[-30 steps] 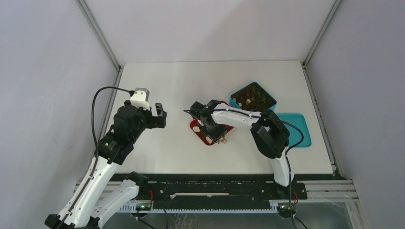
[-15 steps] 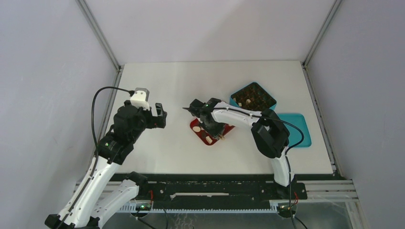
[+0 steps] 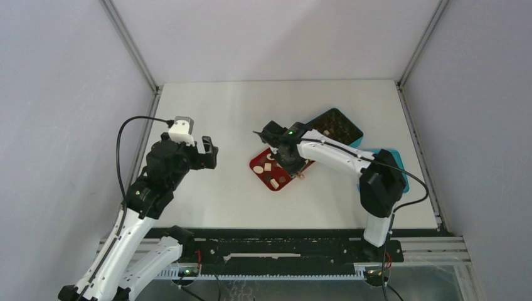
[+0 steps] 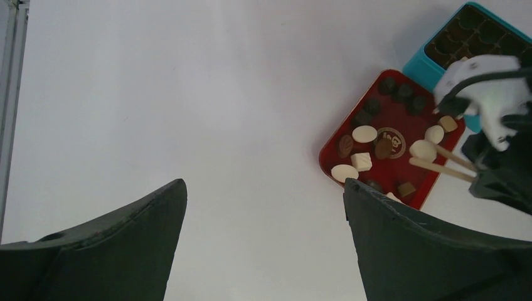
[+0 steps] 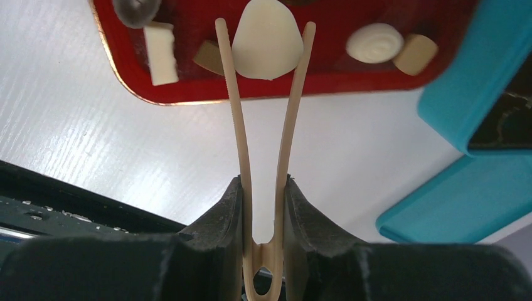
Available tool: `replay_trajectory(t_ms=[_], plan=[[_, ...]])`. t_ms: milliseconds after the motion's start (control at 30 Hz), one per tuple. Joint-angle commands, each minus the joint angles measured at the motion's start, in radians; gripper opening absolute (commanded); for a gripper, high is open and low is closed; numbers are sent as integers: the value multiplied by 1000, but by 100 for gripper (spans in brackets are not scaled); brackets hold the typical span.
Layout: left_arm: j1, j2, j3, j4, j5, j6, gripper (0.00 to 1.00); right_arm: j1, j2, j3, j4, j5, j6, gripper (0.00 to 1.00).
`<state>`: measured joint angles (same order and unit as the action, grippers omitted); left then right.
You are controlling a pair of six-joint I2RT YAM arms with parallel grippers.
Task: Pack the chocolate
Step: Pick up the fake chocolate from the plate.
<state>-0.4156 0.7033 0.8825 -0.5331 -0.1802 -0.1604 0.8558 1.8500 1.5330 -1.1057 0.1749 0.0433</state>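
The right claw (image 5: 263,185) is squeezed tight on the wooden tongs (image 5: 241,125). The 2 tong tips hold a white chocolate (image 5: 266,41) above the red tray (image 5: 332,69), touching it. More chocolate (image 4: 364,133) lies on that tray, just beside the teal box (image 5: 464,88). The left claw (image 4: 263,188) hangs wide open over the table (image 4: 157,94), well left of the tray, holding nothing.

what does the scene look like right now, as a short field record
right gripper: shut on wooden tongs
tongs: tips holding a cream chocolate above the red tray
left gripper: open, holding nothing, above the table
tray: holds other chocolates, cream, tan and dark
teal box: beside the tray, dark grid insert inside
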Motion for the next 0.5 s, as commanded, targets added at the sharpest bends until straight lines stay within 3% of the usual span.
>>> replay_trajectory(t_ms=[0, 467], plan=[[7, -42, -31, 30, -22, -11, 99, -56, -109, -20, -34, 44, 41, 5], [8, -195, -89, 27, -122, -2, 100, -369, -150, -41, -90, 202, 128, 7]])
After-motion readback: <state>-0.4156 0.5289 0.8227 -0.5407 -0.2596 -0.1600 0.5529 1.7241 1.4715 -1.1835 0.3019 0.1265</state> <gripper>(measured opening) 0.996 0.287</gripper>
